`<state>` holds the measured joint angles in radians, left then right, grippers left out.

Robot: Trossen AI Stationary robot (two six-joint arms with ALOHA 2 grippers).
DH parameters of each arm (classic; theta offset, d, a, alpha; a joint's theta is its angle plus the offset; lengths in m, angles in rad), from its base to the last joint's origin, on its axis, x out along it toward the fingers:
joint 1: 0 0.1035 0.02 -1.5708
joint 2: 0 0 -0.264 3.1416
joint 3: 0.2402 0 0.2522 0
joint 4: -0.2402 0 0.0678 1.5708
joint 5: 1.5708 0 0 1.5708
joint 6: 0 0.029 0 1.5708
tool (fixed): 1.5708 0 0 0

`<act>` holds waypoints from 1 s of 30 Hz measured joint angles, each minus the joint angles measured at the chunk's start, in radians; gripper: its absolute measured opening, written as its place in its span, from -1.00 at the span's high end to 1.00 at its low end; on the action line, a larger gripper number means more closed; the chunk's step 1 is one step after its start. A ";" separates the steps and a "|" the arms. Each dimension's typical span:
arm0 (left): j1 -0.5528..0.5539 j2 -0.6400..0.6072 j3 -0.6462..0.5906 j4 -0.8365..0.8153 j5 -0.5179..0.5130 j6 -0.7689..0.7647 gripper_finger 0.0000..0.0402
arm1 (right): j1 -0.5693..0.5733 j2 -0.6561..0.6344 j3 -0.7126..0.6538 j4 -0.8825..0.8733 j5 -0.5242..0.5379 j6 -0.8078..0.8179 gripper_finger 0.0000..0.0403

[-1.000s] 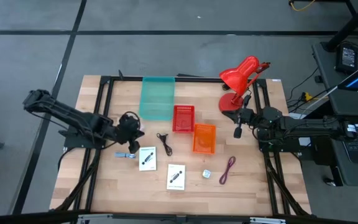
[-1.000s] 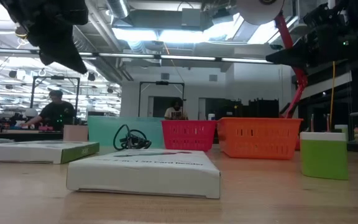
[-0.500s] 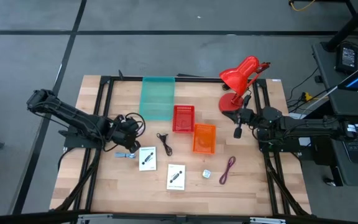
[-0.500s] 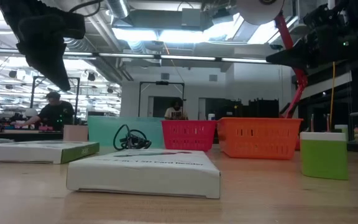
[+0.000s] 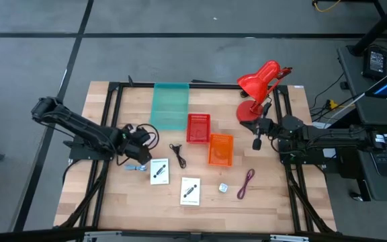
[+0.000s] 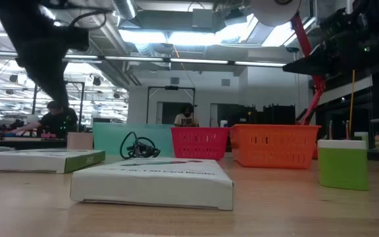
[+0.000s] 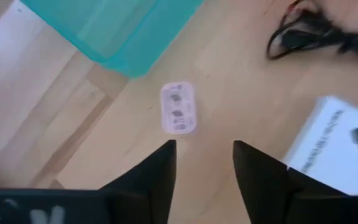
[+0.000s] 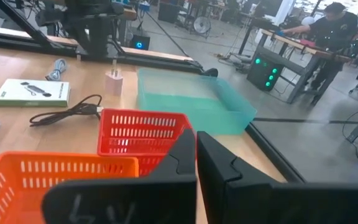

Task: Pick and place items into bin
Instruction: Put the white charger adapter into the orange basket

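Observation:
My left gripper (image 7: 204, 163) is open and slants down over the table's left part (image 5: 142, 140). A small pink piece (image 7: 179, 107) lies on the wood just beyond its fingertips, untouched. Near it are a bluish piece (image 5: 135, 167), two white boxes (image 5: 158, 171) (image 5: 191, 191), a black cable (image 5: 177, 153), a dark red cable (image 5: 246, 183) and a tiny white piece (image 5: 224, 188). All of them rest flat on the table. My right gripper (image 8: 196, 155) is shut and empty. It is held level at the right side (image 5: 256, 142), beside the orange bin (image 5: 220, 149).
A teal bin (image 5: 170, 105), a red bin (image 5: 197, 128) and the orange bin stand in a slanting row at the table's middle. A red desk lamp (image 5: 261, 84) stands at the far right, close to my right arm. People work at desks in the room behind.
My left gripper has tipped from a slant to more steeply downward and sunk a little toward the table. Its fingers, together in a point before, now stand apart. Nothing on the table has moved.

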<state>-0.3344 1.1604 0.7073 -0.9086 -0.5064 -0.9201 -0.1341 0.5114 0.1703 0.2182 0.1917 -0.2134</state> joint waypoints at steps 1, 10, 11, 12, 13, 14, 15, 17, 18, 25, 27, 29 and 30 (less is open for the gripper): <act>0.000 0.012 -0.012 0.001 0.000 0.006 0.19 | 0.000 0.000 0.000 -0.003 0.000 0.000 1.00; -0.018 0.083 -0.140 0.208 -0.064 0.005 0.15 | 0.000 0.000 0.000 -0.015 0.000 0.026 1.00; -0.021 0.084 -0.153 0.229 -0.081 0.006 0.15 | 0.000 0.000 0.000 -0.015 0.000 0.026 1.00; -0.026 0.085 -0.166 0.251 -0.096 0.005 0.15 | 0.000 0.000 0.000 -0.015 0.000 0.026 1.00; -0.028 0.085 -0.177 0.266 -0.105 0.000 0.15 | 0.000 0.000 0.000 -0.015 0.000 0.026 1.00; -0.031 0.085 -0.187 0.271 -0.116 -0.009 0.15 | 0.000 0.000 0.000 -0.015 0.000 0.025 1.00; -0.034 0.085 -0.196 0.273 -0.125 -0.021 0.15 | 0.000 0.000 0.000 -0.015 0.000 0.025 1.00; -0.038 0.085 -0.211 0.284 -0.138 -0.044 0.15 | 0.000 0.000 0.000 -0.015 0.000 0.025 1.00; -0.038 0.085 -0.219 0.295 -0.148 -0.052 0.15 | 0.000 0.000 0.000 -0.015 0.000 0.025 1.00; -0.036 0.085 -0.301 0.486 -0.184 -0.028 0.15 | 0.000 0.000 0.000 -0.015 0.000 0.025 1.00; -0.035 0.085 -0.323 0.535 -0.186 -0.027 0.15 | 0.000 0.000 0.000 -0.015 0.000 0.023 1.00; -0.035 0.085 -0.338 0.570 -0.188 -0.021 0.15 | 0.000 0.000 0.000 -0.015 0.000 0.023 1.00; -0.035 0.085 -0.341 0.577 -0.190 -0.019 0.15 | 0.000 0.000 0.000 -0.015 0.001 0.022 1.00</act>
<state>-0.3695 1.2453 0.3658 -0.3316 -0.6969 -0.9390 -0.1341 0.5117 0.1703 0.2035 0.1924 -0.1913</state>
